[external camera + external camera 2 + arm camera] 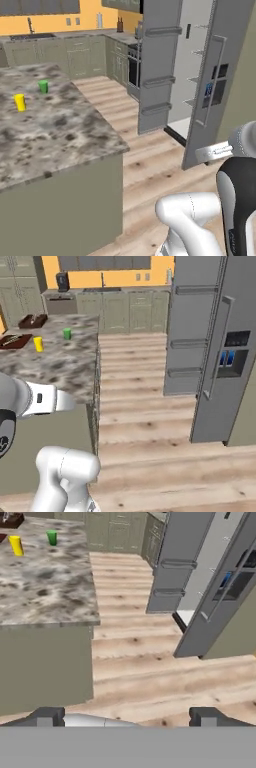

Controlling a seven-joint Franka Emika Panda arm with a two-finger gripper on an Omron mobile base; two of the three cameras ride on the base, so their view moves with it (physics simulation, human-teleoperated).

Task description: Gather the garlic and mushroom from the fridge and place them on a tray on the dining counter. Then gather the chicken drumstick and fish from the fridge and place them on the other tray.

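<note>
Fridge (160,75): smooth matt grey metal look, doors and bar handles alike; inside shelves white, plastic-like.
Dining counter (55,130): mottled grey-brown marble top, polished but low sheen; base flat matt olive-beige paint.
Floor (145,421): light wood planks, visible grain, matt.
Yellow cup (20,102) and green cup (44,86), near the counter's far edge: plain smooth plastic.
Trays (31,321): dark brown wood.

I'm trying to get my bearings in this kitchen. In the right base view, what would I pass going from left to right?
Reddish-brown tray → yellow cup → green cup → wooden floor → open fridge door with bins → fridge door with the dispenser.
</note>
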